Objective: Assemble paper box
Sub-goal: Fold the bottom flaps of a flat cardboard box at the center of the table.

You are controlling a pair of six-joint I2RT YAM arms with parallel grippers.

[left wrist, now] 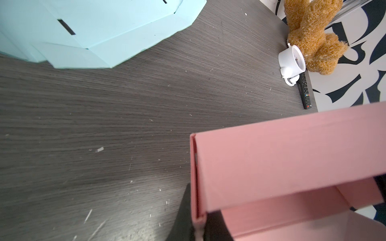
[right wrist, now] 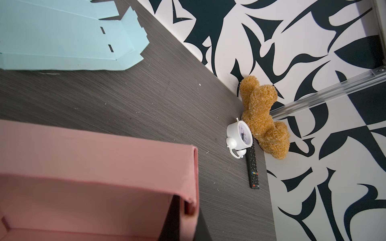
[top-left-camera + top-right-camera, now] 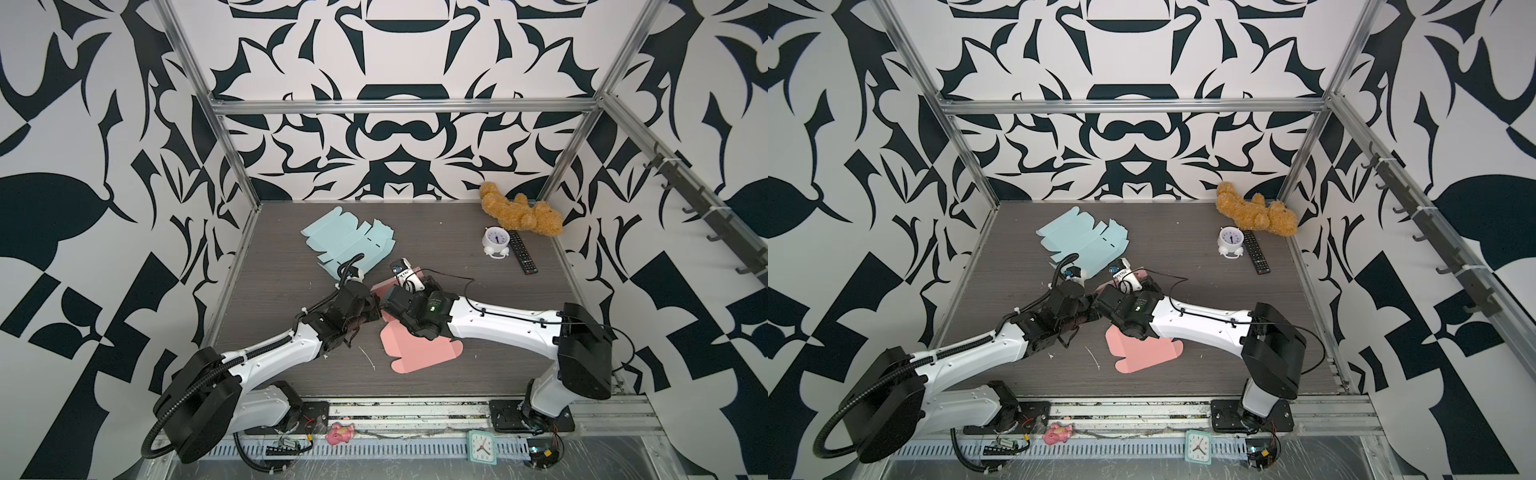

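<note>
A pink paper box [image 3: 415, 349] lies partly folded at the table's middle, one flat panel spread toward the front; it also shows in the other top view [image 3: 1138, 351]. Both wrists meet above its raised back part and hide most of it from above. In the left wrist view my left gripper [image 1: 199, 227] is shut on one upright doubled side wall of the pink box [image 1: 282, 158]. In the right wrist view my right gripper [image 2: 189, 221] is shut on the opposite side wall of the box [image 2: 104, 158]. A light blue flat box blank [image 3: 347, 243] lies behind, untouched.
A brown teddy bear [image 3: 521, 212] lies in the back right corner, with a white alarm clock [image 3: 496, 241] and a black remote [image 3: 523, 251] beside it. A pink toy [image 3: 340, 433] and a square clock [image 3: 482, 446] sit on the front rail. Patterned walls enclose three sides.
</note>
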